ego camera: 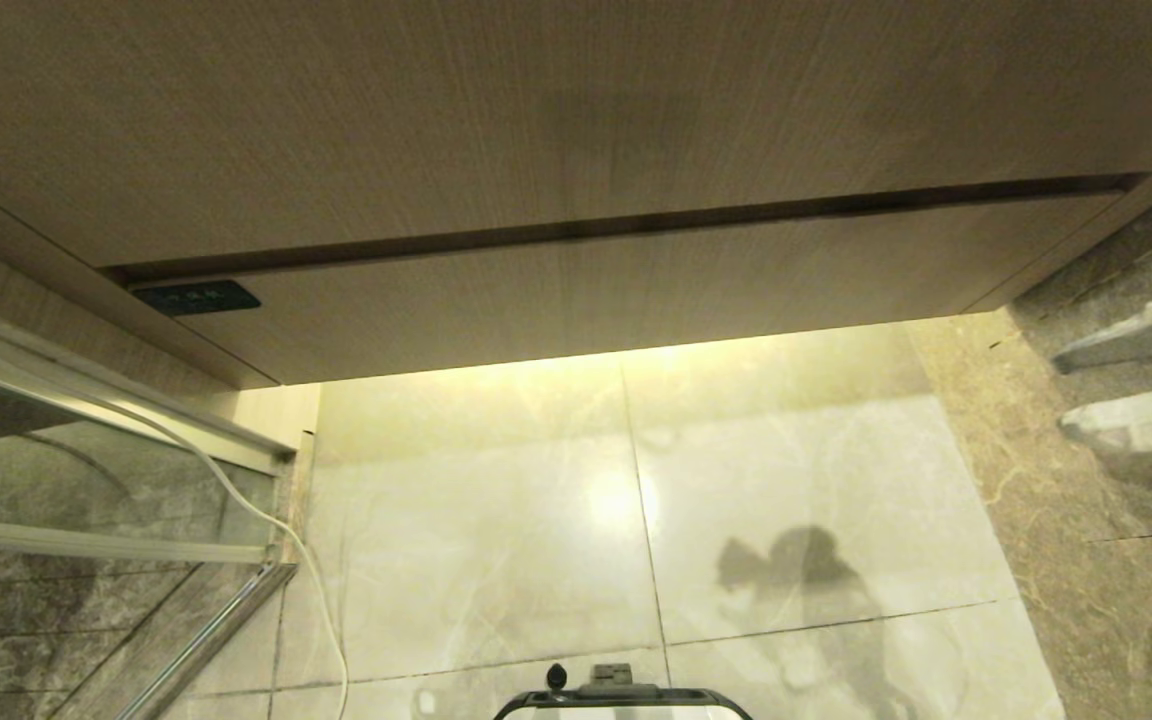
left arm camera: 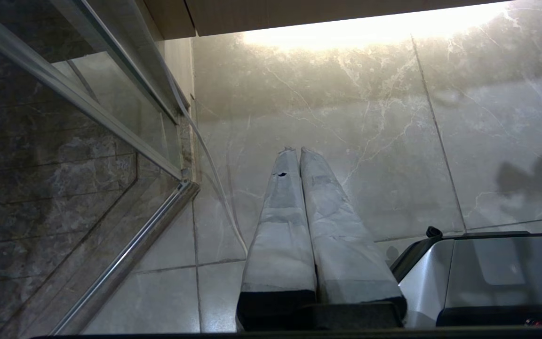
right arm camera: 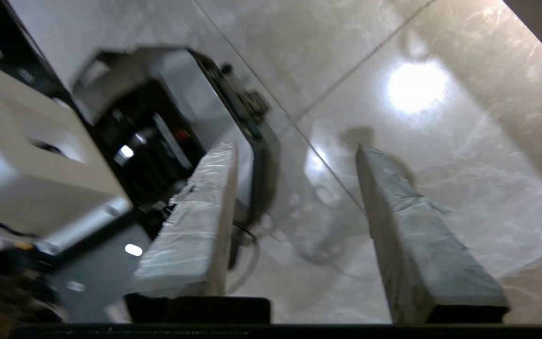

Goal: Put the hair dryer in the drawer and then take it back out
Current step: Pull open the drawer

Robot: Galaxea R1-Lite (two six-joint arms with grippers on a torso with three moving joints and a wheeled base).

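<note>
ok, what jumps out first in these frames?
The closed wooden drawer fills the top of the head view, with a bright glare on the glossy floor tiles beneath. The right gripper hangs open and empty over the floor; the left gripper is shut near the glass door.

You are looking at a bathroom, most likely in a home or a hotel; a wall-hung vanity cabinet in light wood grain fills the top of the head view, with a flat, handleless drawer front closed beneath the taller panel; warm light spills from under the cabinet onto glossy pale marble floor tiles; on your left stands a glass shower screen in a metal frame, with a chrome bar at its foot and a white cable trailing past it; darker veined stone lines the right side.
</note>
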